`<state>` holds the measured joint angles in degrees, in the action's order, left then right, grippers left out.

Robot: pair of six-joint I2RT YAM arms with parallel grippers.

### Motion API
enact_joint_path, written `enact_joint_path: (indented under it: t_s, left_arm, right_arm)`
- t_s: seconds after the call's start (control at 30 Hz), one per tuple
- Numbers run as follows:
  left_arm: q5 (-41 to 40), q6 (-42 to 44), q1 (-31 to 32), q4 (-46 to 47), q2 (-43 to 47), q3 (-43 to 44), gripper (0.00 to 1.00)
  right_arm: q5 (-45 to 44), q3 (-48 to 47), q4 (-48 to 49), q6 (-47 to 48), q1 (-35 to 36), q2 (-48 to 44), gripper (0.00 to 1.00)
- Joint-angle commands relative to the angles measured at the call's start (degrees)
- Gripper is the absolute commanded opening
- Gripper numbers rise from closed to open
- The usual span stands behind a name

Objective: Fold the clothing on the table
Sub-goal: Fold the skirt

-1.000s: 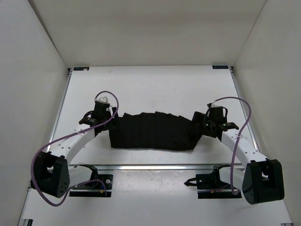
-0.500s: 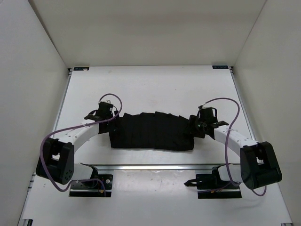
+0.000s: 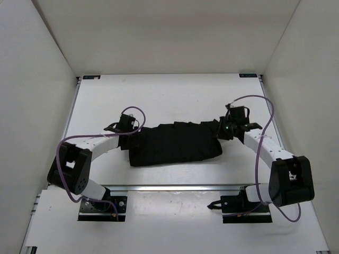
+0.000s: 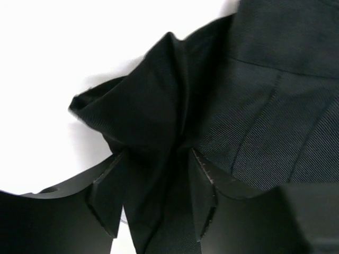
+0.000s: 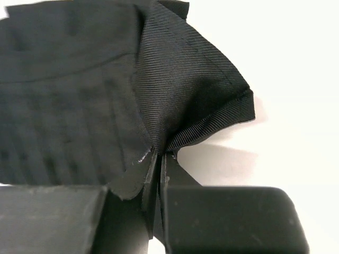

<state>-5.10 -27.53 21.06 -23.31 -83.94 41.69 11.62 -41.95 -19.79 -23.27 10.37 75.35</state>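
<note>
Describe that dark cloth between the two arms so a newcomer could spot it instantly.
Start at the big white table. Towards its front, held between the left gripper and right gripper, lies the clothing. It is the only soft black thing, ribbed with narrow pleats, unlike the hard grippers.

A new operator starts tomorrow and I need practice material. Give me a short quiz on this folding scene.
1. True or false: the right hand is closed on an edge of the clothing.
2. Where is the left hand? A) at the clothing's left end B) above the clothing's middle C) parked beside its own base
3. How many hands have fabric between their fingers?
Key: 1 true; 2 A; 3 two.
</note>
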Motion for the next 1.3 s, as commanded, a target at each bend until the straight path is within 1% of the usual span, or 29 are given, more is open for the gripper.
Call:
enact_joint_path:
  t_s: [0.0, 0.13, 0.27, 0.47, 0.53, 0.6, 0.67, 0.77, 0.83, 0.9, 1.0, 1.1, 1.17, 1.27]
  left_arm:
    - [3.51, -2.35, 2.05, 2.48, -3.5, 1.19, 0.57]
    - [5.1, -4.37, 4.6, 5.46, -7.1, 2.69, 0.59]
    - [7.12, -5.16, 5.04, 7.92, -11.76, 5.15, 0.58]
    - [10.9, -6.04, 6.1, 10.21, -17.74, 10.16, 0.57]
    - [12.57, -6.92, 6.54, 11.53, -18.97, 10.78, 0.58]
    - [13.97, -7.63, 6.8, 12.85, -19.94, 10.69, 0.57]
    - [14.15, -8.42, 7.76, 14.17, -20.64, 10.34, 0.56]
    - [14.77, -8.42, 8.21, 14.78, -21.08, 9.99, 0.56]
    - [15.03, -8.51, 7.95, 14.96, -21.35, 9.64, 0.53]
    - [15.03, -8.07, 7.59, 15.05, -21.09, 9.11, 0.53]
    - [15.3, -7.89, 7.33, 14.96, -21.0, 8.58, 0.54]
    - [14.95, -7.63, 6.63, 15.57, -20.56, 7.62, 0.54]
    - [15.47, -7.36, 5.66, 15.66, -20.21, 7.18, 0.54]
    - [15.47, -7.54, 5.66, 15.67, -20.12, 6.48, 0.53]
  right_arm:
    - [0.51, -7.95, -2.52, 4.37, -0.18, 0.85, 0.0]
    - [-0.36, -17.61, -6.48, 6.39, 3.68, 3.74, 0.0]
    - [-1.42, -25.17, -9.13, 5.87, 7.99, 7.17, 0.0]
    - [0.86, -30.9, -6.14, 1.13, 16.07, 15.17, 0.01]
    - [0.87, -32.49, -4.13, -1.07, 17.22, 17.98, 0.0]
    - [4.28, -33.28, -0.54, -4.84, 17.93, 20.53, 0.0]
    - [4.99, -34.59, 2.38, -6.6, 18.45, 22.72, 0.0]
    - [5.7, -38.36, 2.3, -6.96, 20.12, 26.59, 0.0]
    - [6.31, -40.57, 3.09, -7.05, 21.35, 29.23, 0.0]
    - [7.45, -42.76, 4.31, -8.02, 22.75, 30.9, 0.0]
    - [7.02, -46.8, 4.41, -8.55, 23.9, 33.97, 0.0]
    - [6.84, -50.23, 1.52, -8.2, 25.74, 36.61, 0.0]
    - [6.67, -50.07, 1.95, -8.02, 26.28, 36.89, 0.0]
    - [7.54, -47.17, 4.4, -9.86, 26.46, 36.36, 0.0]
